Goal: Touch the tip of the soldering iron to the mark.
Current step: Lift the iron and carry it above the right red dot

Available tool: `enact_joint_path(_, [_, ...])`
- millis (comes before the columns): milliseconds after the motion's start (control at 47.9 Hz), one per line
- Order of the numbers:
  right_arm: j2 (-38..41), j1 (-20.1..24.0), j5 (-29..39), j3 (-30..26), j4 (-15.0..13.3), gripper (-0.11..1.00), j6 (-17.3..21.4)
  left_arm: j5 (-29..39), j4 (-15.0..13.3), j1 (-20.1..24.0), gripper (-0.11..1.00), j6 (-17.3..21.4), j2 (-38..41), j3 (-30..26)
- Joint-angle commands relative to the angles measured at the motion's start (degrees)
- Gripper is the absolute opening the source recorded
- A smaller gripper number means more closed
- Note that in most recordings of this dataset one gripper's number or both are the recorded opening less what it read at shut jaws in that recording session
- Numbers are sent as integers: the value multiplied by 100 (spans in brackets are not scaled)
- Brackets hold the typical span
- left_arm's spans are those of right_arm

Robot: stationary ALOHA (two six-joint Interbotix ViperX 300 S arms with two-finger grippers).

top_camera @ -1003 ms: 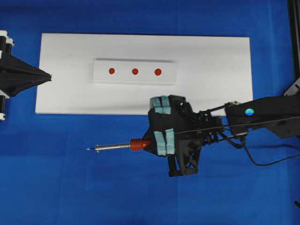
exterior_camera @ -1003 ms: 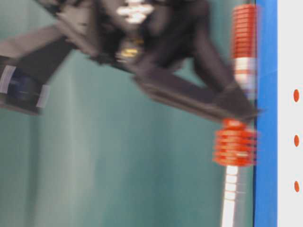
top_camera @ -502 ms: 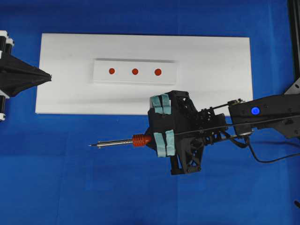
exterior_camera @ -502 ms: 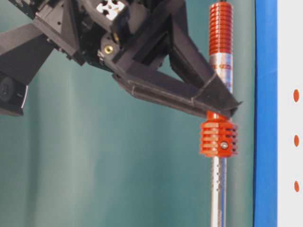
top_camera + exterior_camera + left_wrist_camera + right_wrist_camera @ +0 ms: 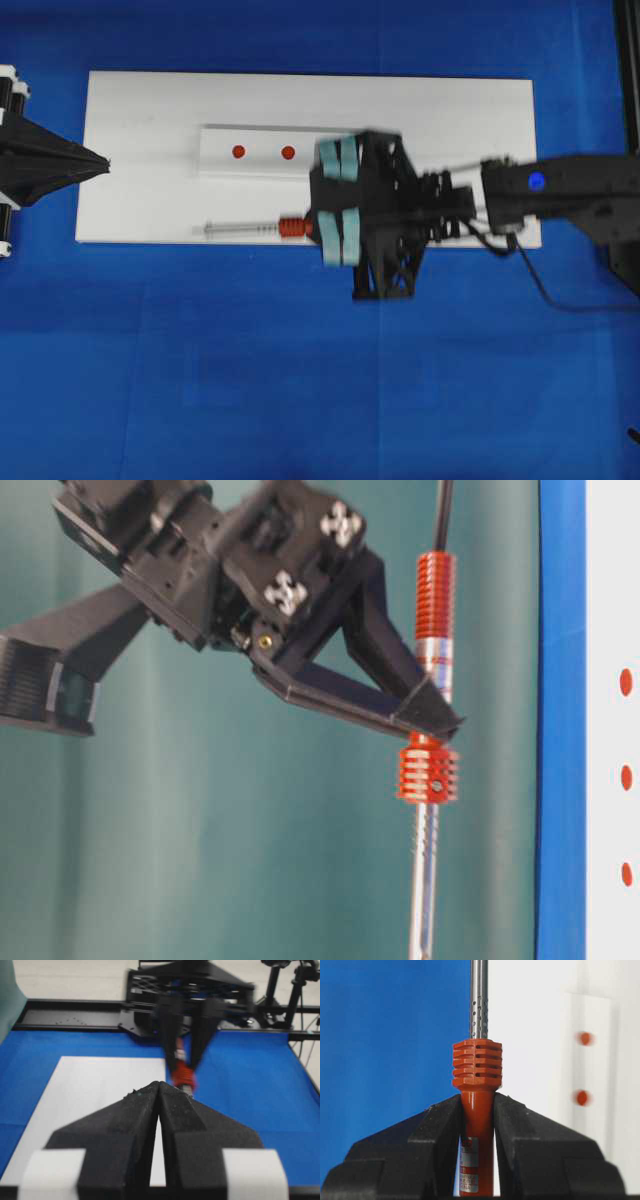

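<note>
My right gripper is shut on the red-orange handle of the soldering iron and holds it level. The silver shaft points left over the front strip of the white board, and its tip hangs in front of the row of dots. The mark is the middle red dot on the raised white strip; the right dot is hidden under the gripper. From table level the soldering iron hangs well clear of the board, and the mark is apart from it. My left gripper rests shut at the board's left edge.
The board lies on a blue table cover. The iron's black cord trails off to the right beside the right arm. A black frame rail runs along the right edge.
The right gripper has carried the iron from over the blue cover toward the far side, onto the board's front strip. It now covers the right dot. The left gripper has not moved.
</note>
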Motion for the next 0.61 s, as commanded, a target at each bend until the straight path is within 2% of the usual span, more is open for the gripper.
enact_joint_path(0, [-229,-211,-9,-18,-35,6,-123,-44,9,-9,0,-9,26,-62])
enact_joint_path(313, [-352,-932,0,105,-44,6,-598,-44,9,-9,0,-9,26,-62])
enact_joint_path(585, [-352,-1345,26,105,0,6,-958,-44,9,-9,0,-9,26,-62])
